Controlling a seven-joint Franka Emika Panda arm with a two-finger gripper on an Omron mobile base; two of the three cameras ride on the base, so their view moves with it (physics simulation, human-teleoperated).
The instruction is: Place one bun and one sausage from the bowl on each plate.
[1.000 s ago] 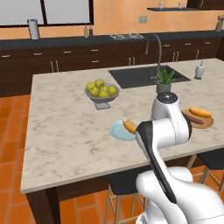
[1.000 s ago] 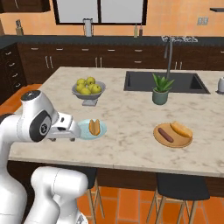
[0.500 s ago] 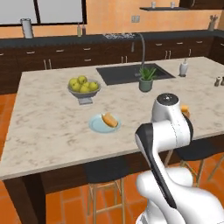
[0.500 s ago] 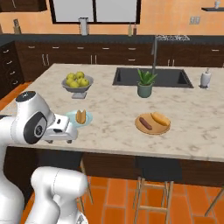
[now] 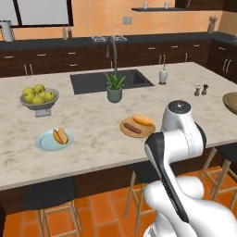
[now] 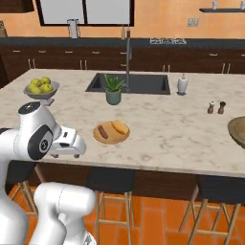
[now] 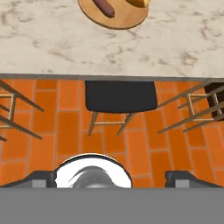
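at the near edge of the marble island [image 5: 92, 134], the gripper [image 7: 112, 177] hangs over the orange tile floor [image 7: 65, 131] above a black stool [image 7: 120, 96], its two fingertips [image 7: 41, 178] spread wide apart and holding nothing. just beyond the counter edge, a tan wooden plate [image 6: 111, 139] carries a sausage [image 6: 102, 131] and a bun [image 6: 120, 127] side by side. a pale blue plate [image 5: 46, 143] to the left holds an empty bun [image 5: 60, 135]. the olive-brown bowl [image 6: 237, 130] sits at the island's far right edge. farther back stand a potted plant [image 6: 113, 90], a grey fruit bowl [image 5: 39, 102] and the sink [image 5: 111, 81].
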